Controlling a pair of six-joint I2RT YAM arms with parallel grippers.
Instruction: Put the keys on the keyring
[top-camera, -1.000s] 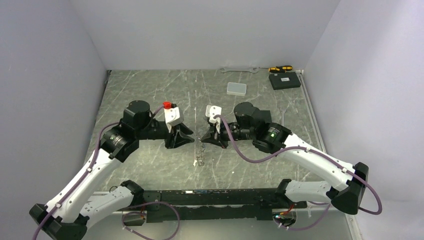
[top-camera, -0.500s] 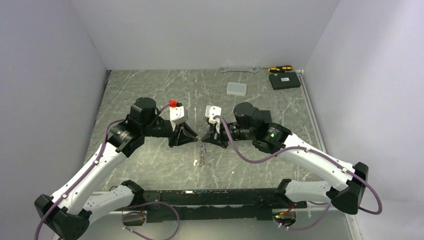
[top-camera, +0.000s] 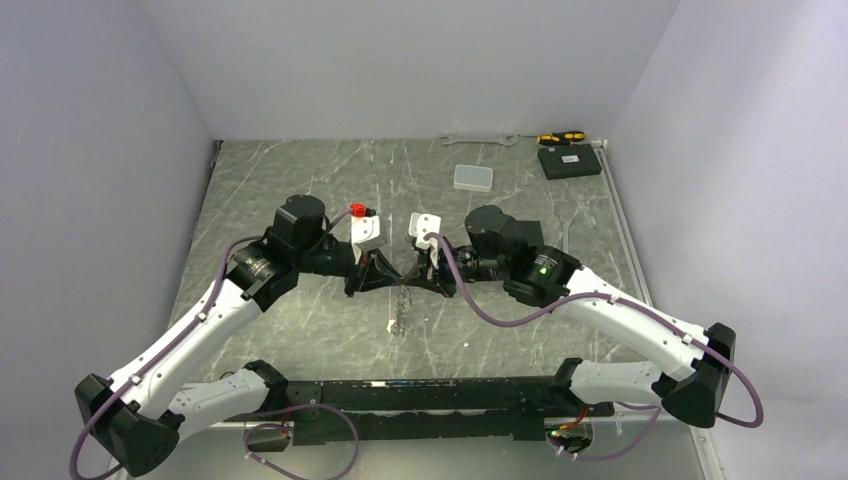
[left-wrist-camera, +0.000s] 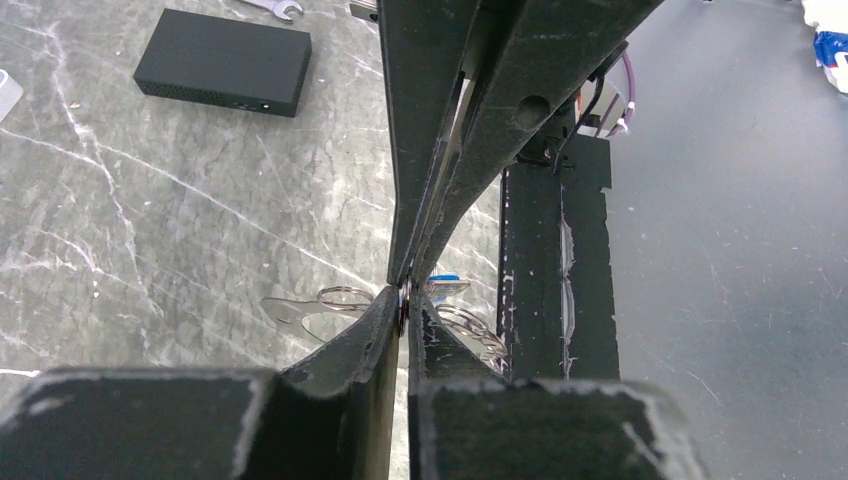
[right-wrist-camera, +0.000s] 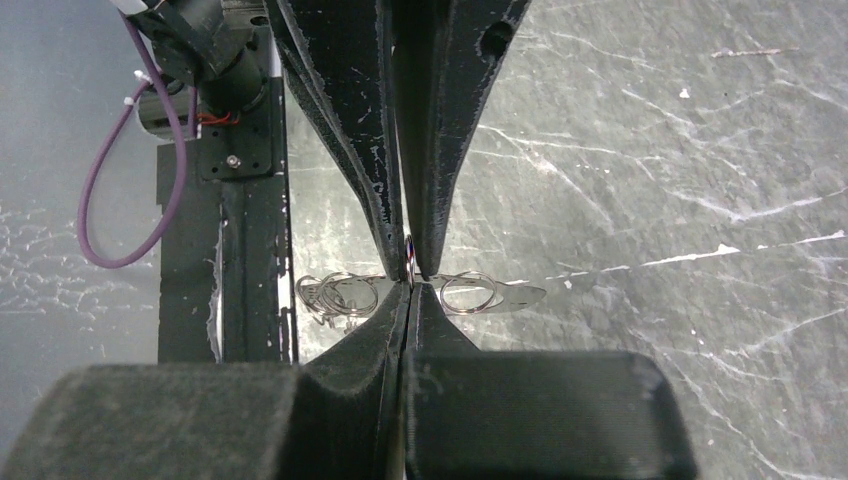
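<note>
At mid-table, tip to tip, the right gripper (right-wrist-camera: 410, 285) stands clamped on the keyring (top-camera: 400, 308), evidently steadying it for the left gripper (left-wrist-camera: 403, 300), whose jaws show a mere slit, grip unconfirmed; the blue-headed key (left-wrist-camera: 441, 285) lies just beneath.

Soft, even light from above, faint shadows. The grey marbled stone tabletop (right-wrist-camera: 620, 150) glares whitish in places; nearest black foreground in wrist views seems defocused.

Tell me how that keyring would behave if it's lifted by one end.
Probably floppy: the keyring looks like thin wire loops strung together, so it would likely sag and swing. Likely light, and perhaps slippery, since the metal is slim and shiny.
</note>
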